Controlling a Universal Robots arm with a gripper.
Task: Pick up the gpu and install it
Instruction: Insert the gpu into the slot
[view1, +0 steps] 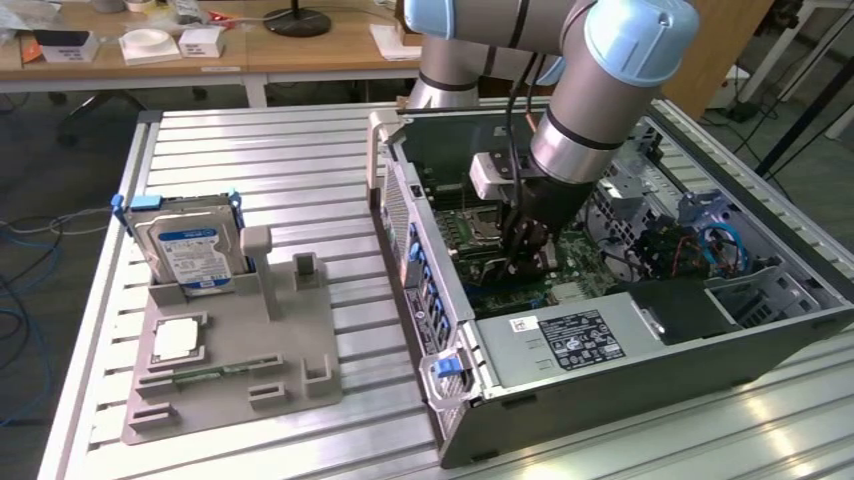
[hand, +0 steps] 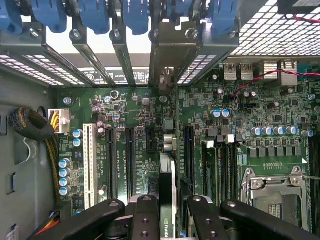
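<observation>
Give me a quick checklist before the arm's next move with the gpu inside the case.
1. Gpu held by gripper: ok, fingers close on the card edge-on in the wrist view.
2. Card inside the case: ok, arm reaches down through the open side in the exterior view.
3. Card's bracket end toward the rear slot openings: ok, it runs up to them.
4. Card seated in a motherboard slot: cannot tell, its lower edge is hidden.
5. Neighbouring slots free: ok, the white slot and black ones beside it are bare.
6. Red wire clear of card: ok, it lies off to one side.
</observation>
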